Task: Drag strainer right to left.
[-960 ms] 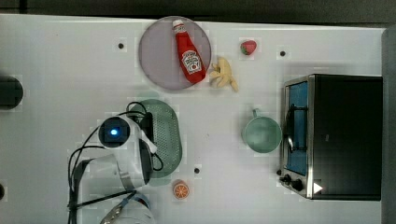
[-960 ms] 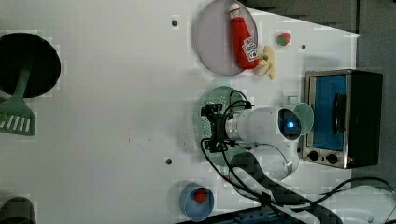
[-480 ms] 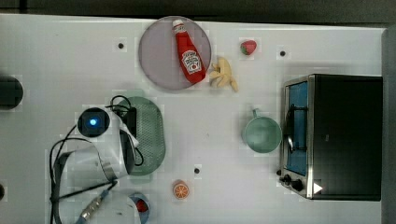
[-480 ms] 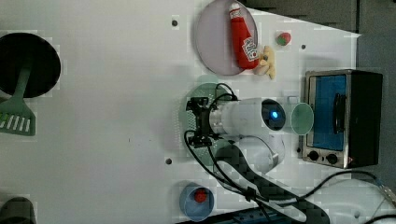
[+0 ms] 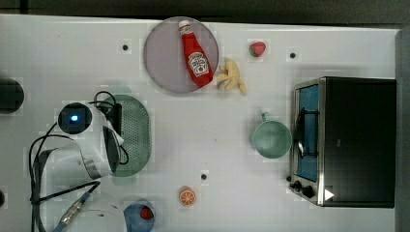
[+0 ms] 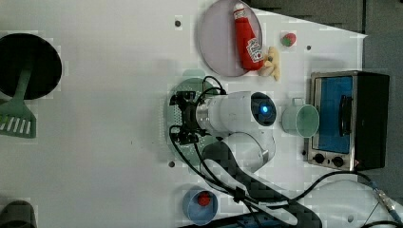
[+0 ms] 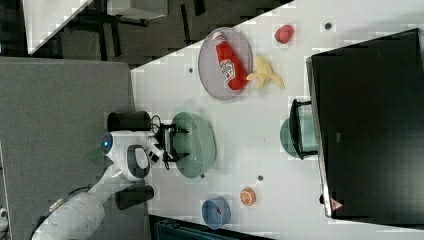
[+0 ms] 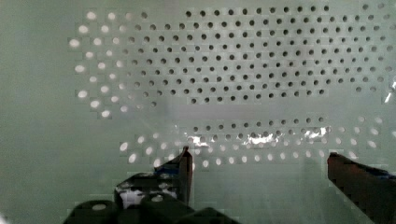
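The strainer (image 5: 136, 131) lies on the white table (image 5: 217, 145) toward the top view's left, well apart from the green mug (image 5: 271, 138) and the toaster oven (image 5: 345, 140) on the top view's right. The gripper (image 8: 259, 161) reaches down inside it (its perforated floor is close under the wrist view), fingers (image 8: 184, 165) spread wide with nothing between them. A ketchup bottle (image 5: 195, 54) rests on a grey plate (image 5: 162, 58) further up in the top view.
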{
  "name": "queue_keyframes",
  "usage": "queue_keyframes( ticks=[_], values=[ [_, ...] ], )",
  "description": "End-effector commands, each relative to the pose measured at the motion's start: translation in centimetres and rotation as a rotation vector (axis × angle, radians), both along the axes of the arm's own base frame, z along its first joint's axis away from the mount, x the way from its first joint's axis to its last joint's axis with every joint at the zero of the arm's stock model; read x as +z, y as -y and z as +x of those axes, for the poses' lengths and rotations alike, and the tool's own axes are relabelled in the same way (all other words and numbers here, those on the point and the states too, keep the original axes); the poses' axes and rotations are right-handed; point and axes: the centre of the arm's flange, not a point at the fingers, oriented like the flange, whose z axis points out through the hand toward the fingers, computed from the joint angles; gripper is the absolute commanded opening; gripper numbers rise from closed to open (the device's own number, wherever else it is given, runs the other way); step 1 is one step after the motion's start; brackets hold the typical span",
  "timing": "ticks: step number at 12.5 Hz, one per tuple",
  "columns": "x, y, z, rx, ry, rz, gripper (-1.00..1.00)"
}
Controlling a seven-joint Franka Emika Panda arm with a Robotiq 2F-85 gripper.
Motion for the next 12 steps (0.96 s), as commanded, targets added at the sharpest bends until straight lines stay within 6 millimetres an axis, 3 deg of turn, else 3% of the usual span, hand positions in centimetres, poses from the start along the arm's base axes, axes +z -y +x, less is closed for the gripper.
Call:
queue_keyframes(
  ticks=[1,4,12],
  values=[
    [0.4,-3.5,-0.3,-0.06,0.002,0.013,1.0],
    [0.4,-6.0,-0.4,-0.073,0.005,0.022,1.0],
    [0.0,-10.2,-1.5,-0.034,0.016,0.042,1.0]
  ],
)
